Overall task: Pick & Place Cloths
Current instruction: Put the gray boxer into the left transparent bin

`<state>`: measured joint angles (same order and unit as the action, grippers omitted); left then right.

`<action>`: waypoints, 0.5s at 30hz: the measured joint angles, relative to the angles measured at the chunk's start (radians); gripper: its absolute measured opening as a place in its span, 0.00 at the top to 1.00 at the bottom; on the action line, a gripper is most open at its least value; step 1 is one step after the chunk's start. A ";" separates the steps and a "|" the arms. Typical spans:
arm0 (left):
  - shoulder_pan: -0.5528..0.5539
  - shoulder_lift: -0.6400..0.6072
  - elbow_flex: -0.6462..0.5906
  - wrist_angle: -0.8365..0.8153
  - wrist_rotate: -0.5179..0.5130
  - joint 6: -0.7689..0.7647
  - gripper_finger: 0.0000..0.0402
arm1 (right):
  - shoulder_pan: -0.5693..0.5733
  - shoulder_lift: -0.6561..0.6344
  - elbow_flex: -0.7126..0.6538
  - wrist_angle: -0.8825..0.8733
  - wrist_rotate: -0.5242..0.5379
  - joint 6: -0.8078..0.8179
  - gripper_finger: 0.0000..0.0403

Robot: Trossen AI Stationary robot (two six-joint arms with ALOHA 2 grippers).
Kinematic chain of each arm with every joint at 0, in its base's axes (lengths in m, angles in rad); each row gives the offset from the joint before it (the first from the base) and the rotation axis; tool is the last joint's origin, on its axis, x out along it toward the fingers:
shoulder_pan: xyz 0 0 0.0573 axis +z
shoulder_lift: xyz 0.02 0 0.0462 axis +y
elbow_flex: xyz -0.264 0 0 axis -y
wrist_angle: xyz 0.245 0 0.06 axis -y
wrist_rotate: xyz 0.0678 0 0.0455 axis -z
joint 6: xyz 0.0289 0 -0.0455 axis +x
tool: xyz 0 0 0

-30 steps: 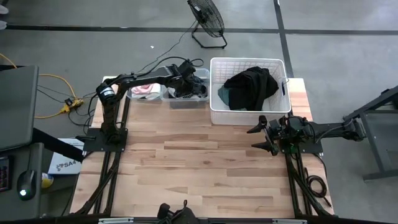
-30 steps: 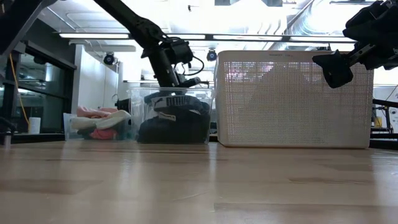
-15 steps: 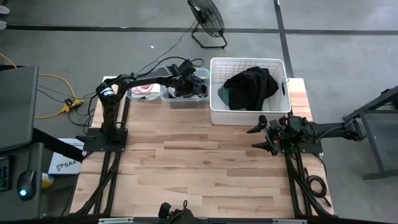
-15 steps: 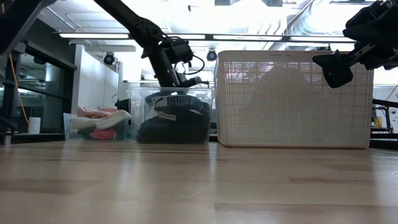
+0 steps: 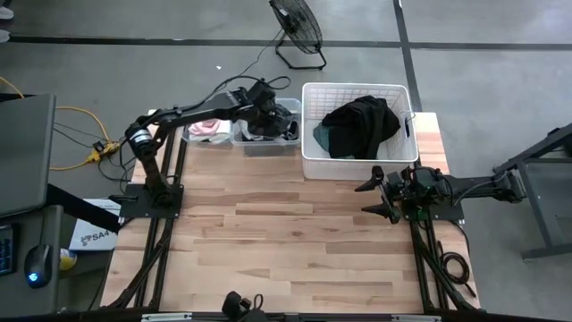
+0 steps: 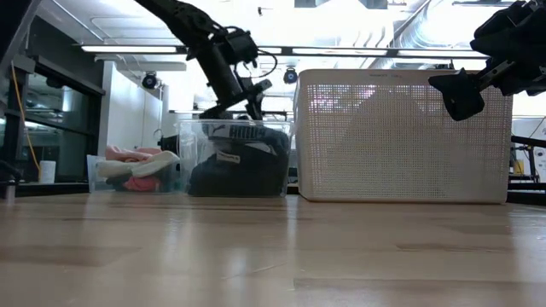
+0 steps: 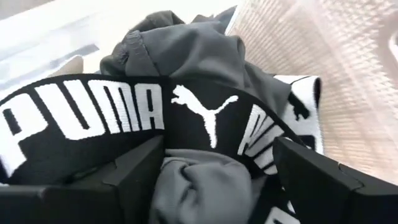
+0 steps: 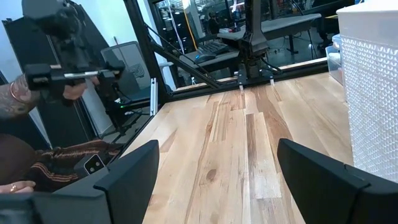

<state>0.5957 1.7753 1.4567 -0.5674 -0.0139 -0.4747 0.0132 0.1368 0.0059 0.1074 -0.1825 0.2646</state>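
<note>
My left gripper (image 7: 211, 180) hangs open, empty, over the bin (image 5: 268, 143); the next cloth (image 5: 357, 123) lies right, in the basket (image 5: 308, 161).

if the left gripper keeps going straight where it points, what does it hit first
Most likely the black waistband with white lettering, on the grey cloth directly ahead of the open left gripper. The gap to it is hard to judge.

Even, bright overhead light; ceiling strip lights (image 6: 136, 49) glare white in the low view. The near tabletop (image 6: 273, 264) blurs there. Shadows are soft.
</note>
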 joint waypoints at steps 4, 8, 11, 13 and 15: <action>0.000 -0.036 0.000 -0.017 0.000 0.000 0.26 | 0.000 0.000 0.000 0.000 0.000 0.000 0.21; 0.000 -0.060 0.000 -0.034 0.001 0.017 0.26 | 0.000 0.000 0.000 0.000 0.000 0.000 0.21; 0.000 -0.085 0.000 -0.057 -0.003 0.026 0.26 | 0.000 0.000 0.000 0.000 0.000 0.000 0.21; 0.000 -0.108 0.000 -0.062 -0.022 0.026 0.26 | 0.000 0.000 0.000 0.000 0.000 0.000 0.21; 0.000 -0.131 0.001 -0.061 -0.032 0.027 0.26 | 0.000 0.000 0.000 0.000 0.000 0.000 0.21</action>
<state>0.5957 1.6443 1.4578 -0.6281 -0.0457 -0.4476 0.0132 0.1366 0.0057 0.1075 -0.1825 0.2646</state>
